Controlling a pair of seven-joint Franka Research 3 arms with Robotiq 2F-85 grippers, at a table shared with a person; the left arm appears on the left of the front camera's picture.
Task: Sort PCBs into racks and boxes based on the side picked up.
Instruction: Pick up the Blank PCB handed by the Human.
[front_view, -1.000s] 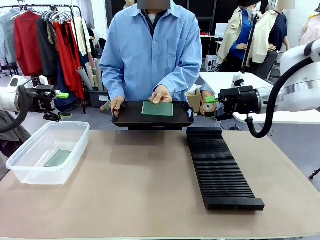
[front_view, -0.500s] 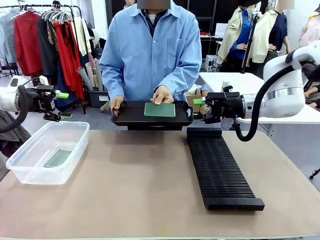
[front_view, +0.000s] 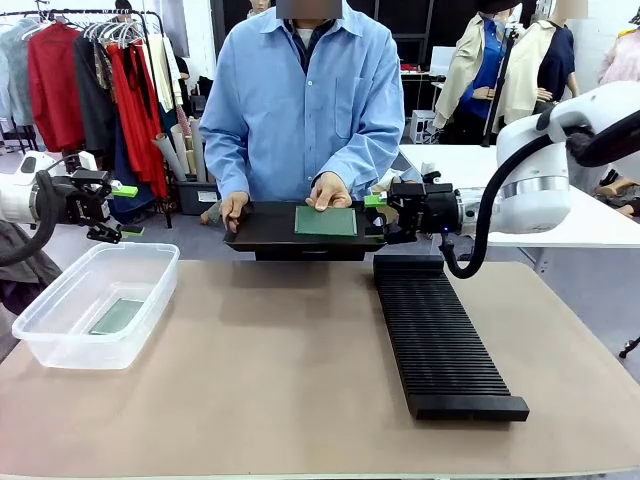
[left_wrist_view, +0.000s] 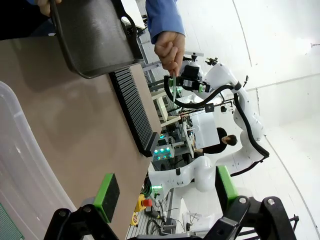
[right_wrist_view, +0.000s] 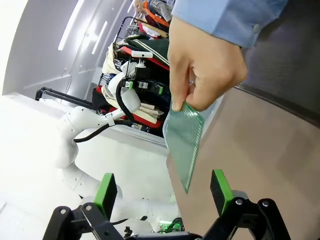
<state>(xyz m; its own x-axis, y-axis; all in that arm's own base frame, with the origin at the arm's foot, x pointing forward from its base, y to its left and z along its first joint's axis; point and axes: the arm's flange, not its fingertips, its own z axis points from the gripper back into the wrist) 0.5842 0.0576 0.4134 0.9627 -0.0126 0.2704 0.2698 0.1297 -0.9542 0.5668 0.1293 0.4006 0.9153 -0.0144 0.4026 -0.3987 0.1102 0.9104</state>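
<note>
A person holds a flat black tray (front_view: 258, 238) at the table's far edge, one hand (front_view: 328, 190) holding up a green PCB (front_view: 325, 221) by its edge. My right gripper (front_view: 376, 217) is open at the tray's right end, close to that board. In the right wrist view the PCB (right_wrist_view: 184, 142) hangs from the hand (right_wrist_view: 205, 70), its near corner level with my open gripper (right_wrist_view: 163, 192). My left gripper (front_view: 127, 211) is open above the clear box (front_view: 150, 252), where another PCB (front_view: 117, 316) lies. The black rack (front_view: 440, 335) lies right of centre.
A clothes rail (front_view: 90, 80) stands behind my left arm and a white table (front_view: 470, 160) behind my right arm. The left wrist view takes in the tray (left_wrist_view: 95, 35), the rack (left_wrist_view: 135, 110) and the box wall (left_wrist_view: 20, 165). Brown tabletop (front_view: 270, 370) lies bare between box and rack.
My right arm has swung left from beside the rack's far end up to the tray's right end. The held-up board has shifted slightly right. My left arm has stayed still.
</note>
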